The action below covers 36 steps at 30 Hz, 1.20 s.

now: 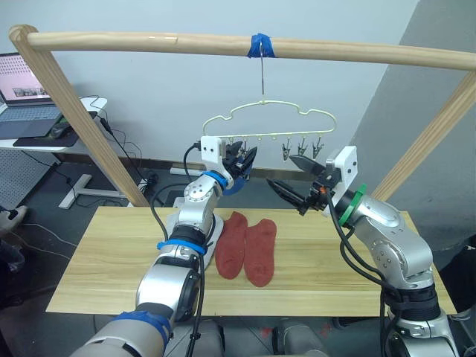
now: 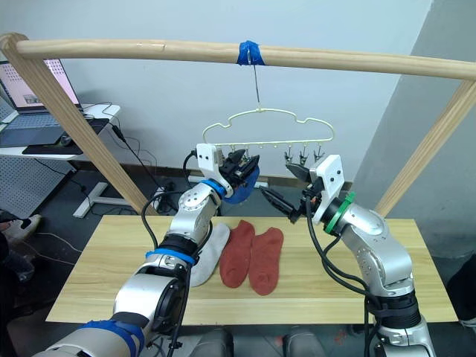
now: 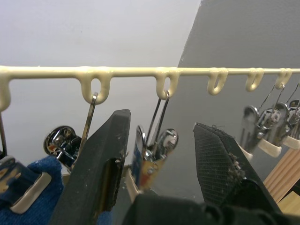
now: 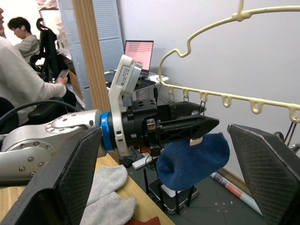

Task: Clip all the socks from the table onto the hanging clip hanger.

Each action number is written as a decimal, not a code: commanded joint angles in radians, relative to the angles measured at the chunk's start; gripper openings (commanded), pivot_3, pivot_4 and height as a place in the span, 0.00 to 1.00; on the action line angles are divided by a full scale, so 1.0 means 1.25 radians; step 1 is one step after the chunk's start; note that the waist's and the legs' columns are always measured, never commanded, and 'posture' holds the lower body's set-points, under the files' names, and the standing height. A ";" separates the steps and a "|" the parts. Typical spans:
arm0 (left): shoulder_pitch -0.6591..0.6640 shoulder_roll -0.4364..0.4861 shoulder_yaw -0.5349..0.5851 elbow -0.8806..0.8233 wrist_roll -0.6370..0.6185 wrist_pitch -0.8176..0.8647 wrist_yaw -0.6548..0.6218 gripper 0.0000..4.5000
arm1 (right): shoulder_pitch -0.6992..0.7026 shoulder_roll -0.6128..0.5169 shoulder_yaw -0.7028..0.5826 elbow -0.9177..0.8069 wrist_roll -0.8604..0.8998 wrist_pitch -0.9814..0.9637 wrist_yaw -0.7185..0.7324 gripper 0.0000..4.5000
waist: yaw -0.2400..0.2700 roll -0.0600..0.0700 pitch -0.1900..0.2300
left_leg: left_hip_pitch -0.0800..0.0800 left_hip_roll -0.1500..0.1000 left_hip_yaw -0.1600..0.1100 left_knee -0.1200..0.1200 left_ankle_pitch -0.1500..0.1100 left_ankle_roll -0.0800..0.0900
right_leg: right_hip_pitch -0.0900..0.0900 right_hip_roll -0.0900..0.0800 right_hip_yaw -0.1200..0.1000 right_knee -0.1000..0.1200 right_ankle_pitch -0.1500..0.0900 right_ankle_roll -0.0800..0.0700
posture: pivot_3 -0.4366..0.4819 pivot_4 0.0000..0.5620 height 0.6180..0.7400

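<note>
Socks [image 2: 251,257] lie on the table [image 2: 97,275] under the clip hanger [image 2: 268,130]; left gripper [image 3: 161,154] and right gripper [image 1: 294,178] both open.

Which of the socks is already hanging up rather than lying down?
The blue sock. It hangs from a clip on the hanger by the left gripper, while the red socks and grey socks lie on the table.

The clip hanger [image 1: 269,123] is hung from the pole [image 1: 223,44] above the far edge of the table [image 1: 97,260], and one sock [image 4: 192,159] is held at a clip near its left end. Two socks [image 1: 245,249] are laid side by side on the table below, with another sock [image 2: 208,256] just left of them
</note>
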 commanded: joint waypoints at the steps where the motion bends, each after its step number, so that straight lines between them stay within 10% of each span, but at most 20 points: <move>1: -0.031 -0.003 0.006 0.003 0.010 -0.026 0.004 0.53 | -0.007 -0.004 -0.014 -0.036 0.018 -0.007 -0.004 1.00 | 0.000 0.000 0.000 | 0.000 0.000 0.000 0.000 0.000 0.000 | 0.000 0.000 0.000 0.000 0.000 0.000 | 0.37 0.21 1.00; 29: -0.025 -0.026 0.009 0.000 0.016 -0.034 -0.013 0.53 | -0.008 -0.001 -0.006 -0.024 0.007 -0.022 -0.001 1.00 | -0.006 0.000 0.000 | 0.000 0.000 0.000 0.000 0.000 0.000 | 0.000 0.000 0.000 0.000 0.000 0.000 | 0.38 0.19 1.00; 36: -0.031 -0.030 0.014 0.004 0.010 -0.032 -0.014 0.15 | -0.006 -0.002 -0.007 -0.025 0.005 -0.024 -0.002 1.00 | -0.011 0.000 0.000 | 0.000 0.000 0.000 0.000 0.000 0.000 | 0.000 0.000 0.000 0.000 0.000 0.000 | 0.38 0.19 1.00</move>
